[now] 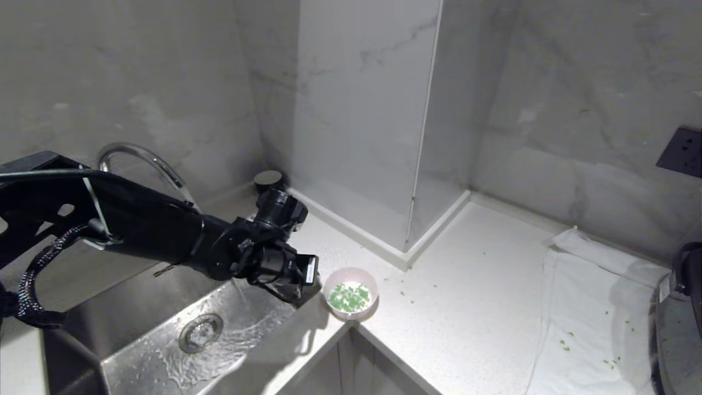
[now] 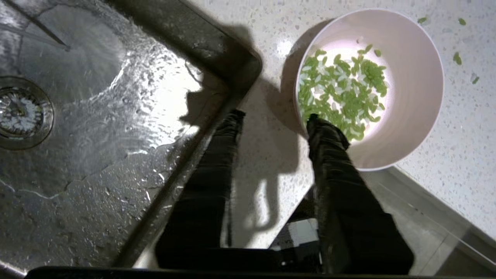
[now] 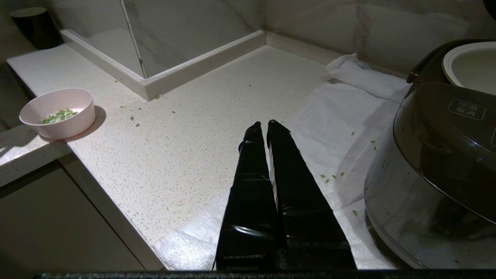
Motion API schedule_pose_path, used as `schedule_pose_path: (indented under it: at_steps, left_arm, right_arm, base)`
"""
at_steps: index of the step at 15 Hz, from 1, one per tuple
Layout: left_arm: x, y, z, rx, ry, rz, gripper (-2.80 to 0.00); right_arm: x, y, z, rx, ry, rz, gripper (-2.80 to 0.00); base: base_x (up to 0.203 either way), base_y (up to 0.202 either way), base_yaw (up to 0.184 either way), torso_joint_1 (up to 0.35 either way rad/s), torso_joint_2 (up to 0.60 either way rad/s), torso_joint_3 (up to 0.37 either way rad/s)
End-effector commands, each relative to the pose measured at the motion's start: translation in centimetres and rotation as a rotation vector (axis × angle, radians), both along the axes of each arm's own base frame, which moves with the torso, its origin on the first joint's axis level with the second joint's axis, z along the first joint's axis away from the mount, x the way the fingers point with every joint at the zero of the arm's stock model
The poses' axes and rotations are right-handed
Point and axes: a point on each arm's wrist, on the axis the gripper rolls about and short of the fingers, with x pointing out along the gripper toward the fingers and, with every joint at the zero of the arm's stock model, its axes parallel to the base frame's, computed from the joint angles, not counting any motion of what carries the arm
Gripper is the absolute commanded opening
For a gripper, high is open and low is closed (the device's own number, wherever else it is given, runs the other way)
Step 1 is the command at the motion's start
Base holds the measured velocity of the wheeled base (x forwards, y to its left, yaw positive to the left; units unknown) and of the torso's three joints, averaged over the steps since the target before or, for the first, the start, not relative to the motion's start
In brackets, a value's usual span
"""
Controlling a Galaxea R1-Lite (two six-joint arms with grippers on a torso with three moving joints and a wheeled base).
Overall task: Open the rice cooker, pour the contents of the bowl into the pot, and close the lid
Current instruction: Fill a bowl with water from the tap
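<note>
The pale pink bowl (image 1: 344,276) sits on the counter by the sink's corner, with green chopped contents (image 1: 349,297) inside. My left gripper (image 2: 275,115) hangs open just above the bowl's (image 2: 418,85) near rim. One finger is over the contents (image 2: 345,93), the other over the counter by the sink's edge. It holds nothing. The rice cooker (image 3: 438,166) stands at the far right on a towel, its pot (image 3: 472,66) uncovered. The lid is out of view. My right gripper (image 3: 262,124) is shut and empty, raised above the counter, well apart from the bowl (image 3: 62,124).
A wet steel sink (image 1: 164,340) with a curved faucet (image 1: 142,156) lies left of the bowl. A white towel (image 1: 592,307) covers the counter at right. Green bits are scattered on counter and towel. A dark cup (image 1: 269,180) stands at the back wall.
</note>
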Motion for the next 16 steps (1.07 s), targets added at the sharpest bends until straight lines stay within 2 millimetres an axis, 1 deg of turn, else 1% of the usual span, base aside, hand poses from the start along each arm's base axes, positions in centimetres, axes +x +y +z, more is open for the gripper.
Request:
schedule_pose_path:
  at_steps: [1,4,6,8,10,11,13,16]
  left_arm:
    - [1.0,-0.4,-1.0,0.005,0.01,0.004,0.0]
    - [1.7,-0.9,-0.9,-0.018,0.006,0.013,0.0]
    - [1.6,-0.9,-0.8,-0.018,0.019,0.008,0.0]
    - [1.8,-1.1,-0.2,-0.031,0.037,0.0,0.0]
    - [2.5,-1.3,0.7,-0.067,0.022,0.02,0.0]
    - [2.8,-1.1,1.0,-0.07,0.024,0.034,0.0]
    - [3.5,-1.0,0.5,-0.064,0.058,0.058,0.0]
    - [4.4,-1.4,-0.4,-0.065,0.111,0.106,0.0]
  right_arm:
    - [0.0,0.0,0.0,0.0,0.0,0.001,-2.8]
    - [0.0,0.0,0.0,0.0,0.0,0.001,-2.8]
    - [0.0,0.0,0.0,0.0,0.0,0.001,-2.8]
    - [0.0,0.0,0.0,0.0,0.0,0.001,-2.8]
    - [0.0,0.0,0.0,0.0,0.0,0.001,-2.8]
    - [0.0,0.0,0.0,0.0,0.0,0.001,-2.8]
    - [0.0,0.0,0.0,0.0,0.0,0.001,-2.8]
    - [0.0,0.0,0.0,0.0,0.0,0.001,-2.8]
  base:
    - [0.0,0.0,0.0,0.0,0.0,0.0]
    - [0.0,0.0,0.0,0.0,0.0,0.0]
    - [0.0,0.0,0.0,0.0,0.0,0.0]
    - [0.0,0.0,0.0,0.0,0.0,0.0]
    - [0.0,0.0,0.0,0.0,0.0,0.0]
    - [0.0,0.0,0.0,0.0,0.0,0.0]
    - [0.0,0.0,0.0,0.0,0.0,0.0]
    - [0.0,0.0,0.0,0.0,0.0,0.0]
